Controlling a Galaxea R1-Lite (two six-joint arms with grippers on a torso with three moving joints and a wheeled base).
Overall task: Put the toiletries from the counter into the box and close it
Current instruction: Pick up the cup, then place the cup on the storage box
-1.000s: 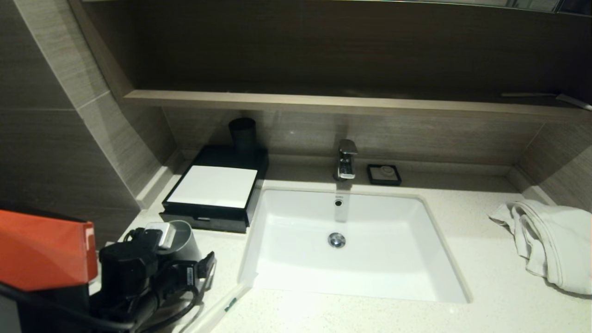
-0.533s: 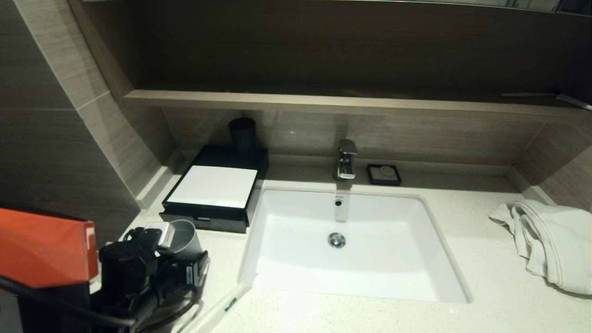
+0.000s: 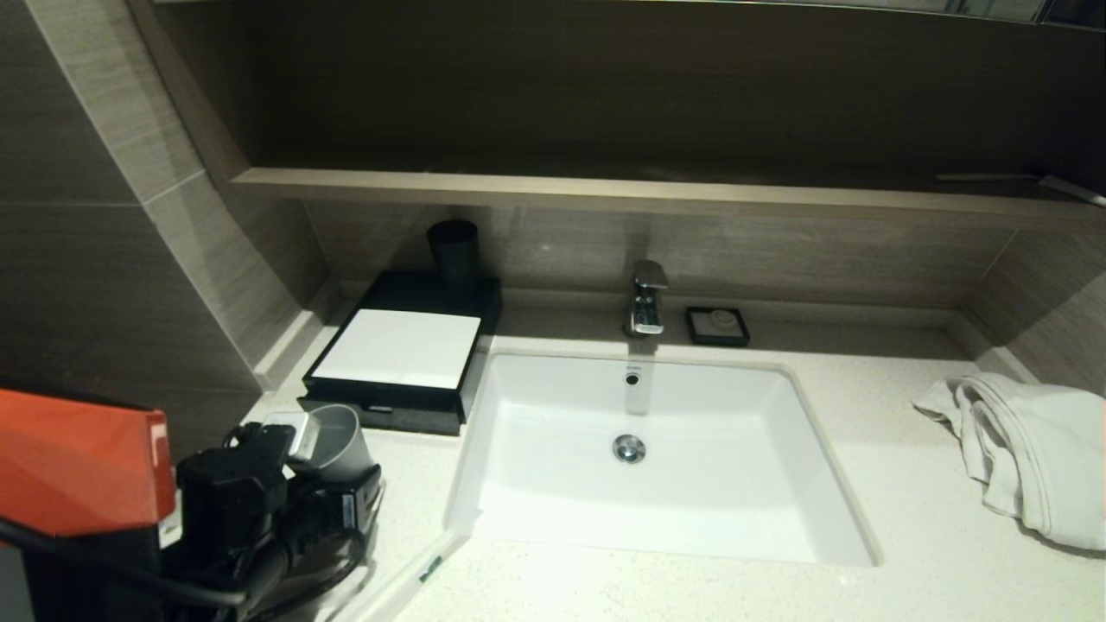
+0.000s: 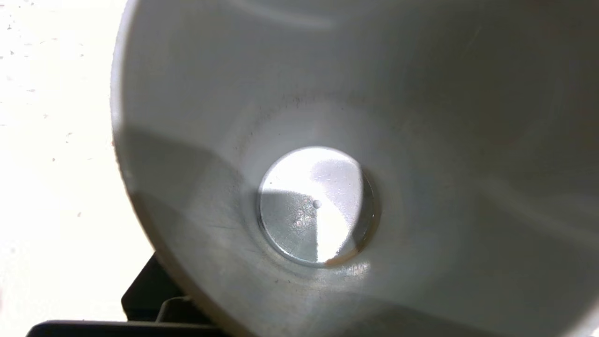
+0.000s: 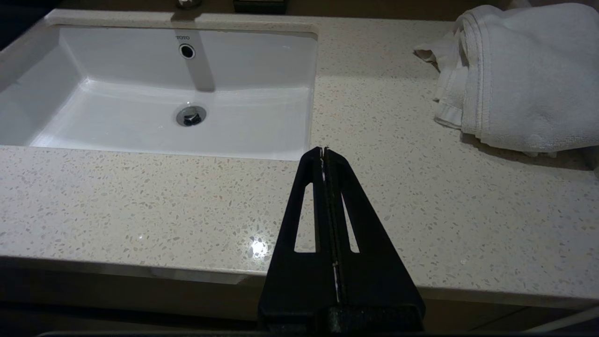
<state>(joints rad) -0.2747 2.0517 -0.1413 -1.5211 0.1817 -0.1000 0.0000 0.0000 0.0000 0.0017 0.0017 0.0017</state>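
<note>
1. Here, the left gripper (image 3: 324, 449) is at the near left of the desk (image 3: 907, 518), at the pale grey cup (image 3: 339, 439); whether its jaws are spread or pressed on the cup cannot be told.
2. The left wrist view looks straight into the cup (image 4: 327, 187), which appears to hold nothing.
3. The cup is just in front of the box (image 3: 397, 350), which lies at the far left beside the basin (image 3: 639, 466).
4. A black tumbler (image 3: 454, 250) stands on the box's far edge.
5. One long translucent sachet (image 3: 415, 574) with a green mark lies on the desk near the basin's near left corner.
6. The right gripper (image 5: 324, 157) hangs over the near desk edge with its jaws pressed together, holding nothing.
7. A white towel (image 3: 1028, 458) lies at the far right.
</note>
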